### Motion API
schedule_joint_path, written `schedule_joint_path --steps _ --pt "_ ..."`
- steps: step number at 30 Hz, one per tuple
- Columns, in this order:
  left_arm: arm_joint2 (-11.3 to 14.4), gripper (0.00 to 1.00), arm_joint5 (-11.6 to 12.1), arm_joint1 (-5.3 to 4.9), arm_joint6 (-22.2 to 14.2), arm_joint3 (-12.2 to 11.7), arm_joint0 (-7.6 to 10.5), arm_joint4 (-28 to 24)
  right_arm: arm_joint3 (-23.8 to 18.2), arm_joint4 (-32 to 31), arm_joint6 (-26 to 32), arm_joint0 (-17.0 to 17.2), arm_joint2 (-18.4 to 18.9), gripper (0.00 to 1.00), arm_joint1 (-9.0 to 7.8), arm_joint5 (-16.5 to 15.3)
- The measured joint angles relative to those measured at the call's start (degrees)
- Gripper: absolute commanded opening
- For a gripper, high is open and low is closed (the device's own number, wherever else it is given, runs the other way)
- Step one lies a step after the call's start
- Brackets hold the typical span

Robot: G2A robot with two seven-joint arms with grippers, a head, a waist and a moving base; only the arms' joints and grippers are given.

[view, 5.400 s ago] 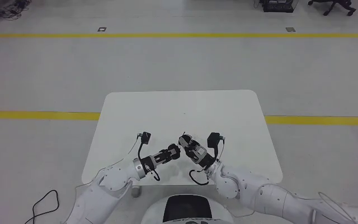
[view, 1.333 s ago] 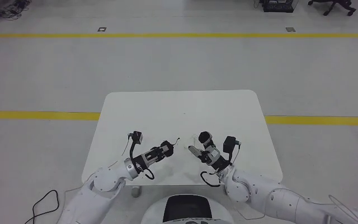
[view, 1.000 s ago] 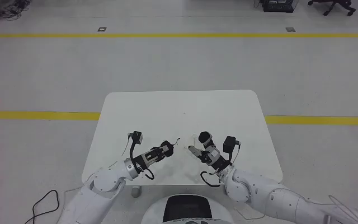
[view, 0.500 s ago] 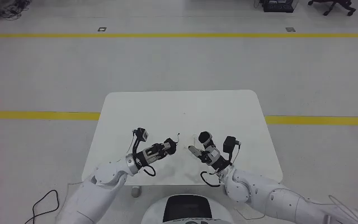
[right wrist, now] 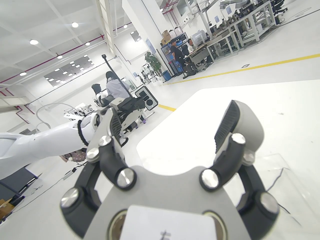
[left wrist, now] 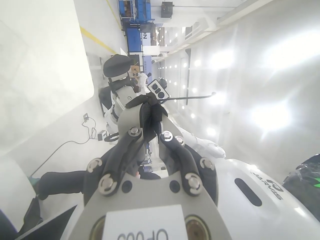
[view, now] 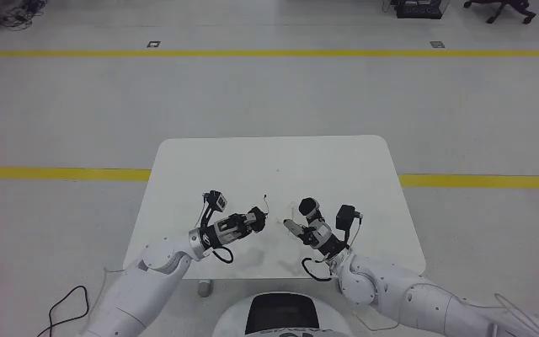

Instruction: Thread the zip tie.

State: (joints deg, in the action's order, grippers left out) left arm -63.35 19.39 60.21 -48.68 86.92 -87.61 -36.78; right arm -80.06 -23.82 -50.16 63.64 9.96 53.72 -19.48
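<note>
A thin black zip tie [view: 264, 205] stands up from my left gripper [view: 256, 221], which is shut on its lower part above the near middle of the white table [view: 269, 160]. In the left wrist view the tie [left wrist: 190, 98] runs out from between the closed fingertips [left wrist: 152, 106], its small head at the free end. My right gripper [view: 297, 219] hovers a short way to the right of it, open and holding nothing. The right wrist view shows its fingers [right wrist: 233, 121] spread wide, with the left gripper [right wrist: 127, 107] and the upright tie [right wrist: 113, 73] beyond them.
Bare white tabletop [right wrist: 262, 96] stretches beyond both grippers to its rounded far corners. A clear plastic sheet with a thin cable [right wrist: 280, 173] lies near the right gripper. Grey floor with yellow lines [view: 269, 53] surrounds the table.
The grippers, close together 5.4 s ago, now stand apart. Over the last second the left gripper has shifted slightly forward and right, tipping the tie more upright. The right arm has kept still.
</note>
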Motion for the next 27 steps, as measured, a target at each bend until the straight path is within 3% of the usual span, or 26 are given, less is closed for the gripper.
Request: schedule_joint_path --steps 5,10,16,22,27 --pt "0.08 0.0 0.1 0.21 -4.4 0.36 -0.4 -5.47 -2.44 5.02 4.12 0.91 1.63 1.0 -1.04 0.0" --pt "1.25 0.0 -0.59 0.66 -10.39 -1.87 1.05 -12.25 -9.78 14.55 10.57 0.73 2.57 1.0 -3.75 0.0" --pt "2.73 0.0 0.12 1.3 -10.37 -4.05 3.25 -13.3 -16.3 26.54 20.97 1.49 7.3 1.0 -6.69 0.0" --pt "2.6 0.0 0.09 1.68 -10.34 -4.73 3.98 -15.39 -17.51 39.65 38.84 6.11 19.31 1.0 -7.24 0.0" --pt "1.84 0.0 0.09 1.83 -10.9 -5.25 4.01 -16.57 -15.78 47.87 57.77 12.68 33.08 1.0 -5.35 0.0"
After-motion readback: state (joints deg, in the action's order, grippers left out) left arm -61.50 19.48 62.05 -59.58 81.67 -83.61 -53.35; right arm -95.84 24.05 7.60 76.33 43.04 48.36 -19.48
